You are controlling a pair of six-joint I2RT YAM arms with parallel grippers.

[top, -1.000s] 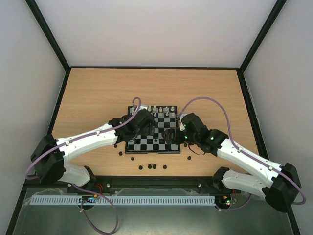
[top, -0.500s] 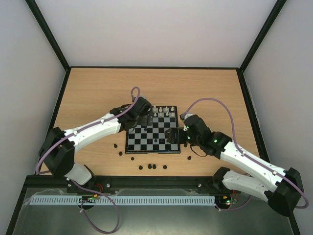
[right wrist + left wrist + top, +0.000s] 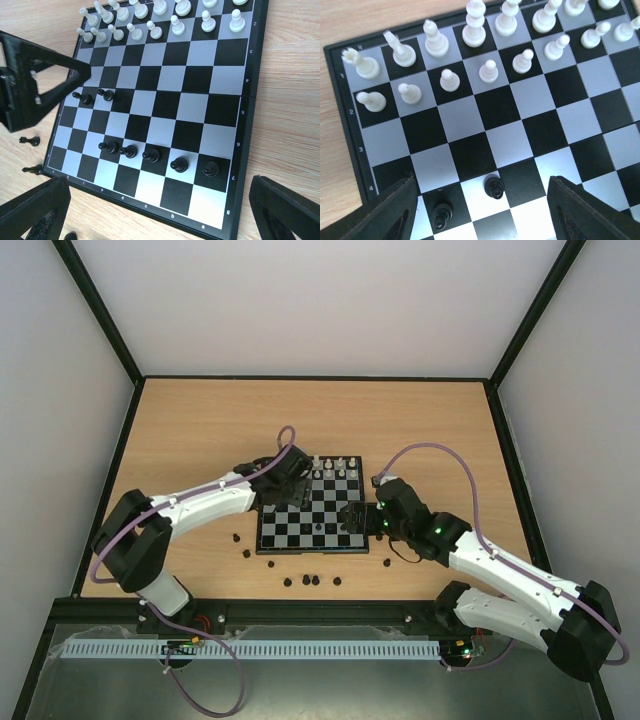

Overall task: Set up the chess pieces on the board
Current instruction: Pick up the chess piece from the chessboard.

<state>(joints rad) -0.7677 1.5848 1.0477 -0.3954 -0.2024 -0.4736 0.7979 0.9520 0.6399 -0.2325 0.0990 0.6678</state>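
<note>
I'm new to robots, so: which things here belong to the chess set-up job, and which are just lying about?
Belongs to the job: board; white pieces on it; black pieces on it; loose black pieces on the table.
Just lying about: purple cables; grey slotted strip at the near edge.

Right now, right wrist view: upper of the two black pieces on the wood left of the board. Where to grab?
Straight down, pinching its narrow waist. The black piece stands upright on the table, so close across it; the rounded ends would probably slip.
</note>
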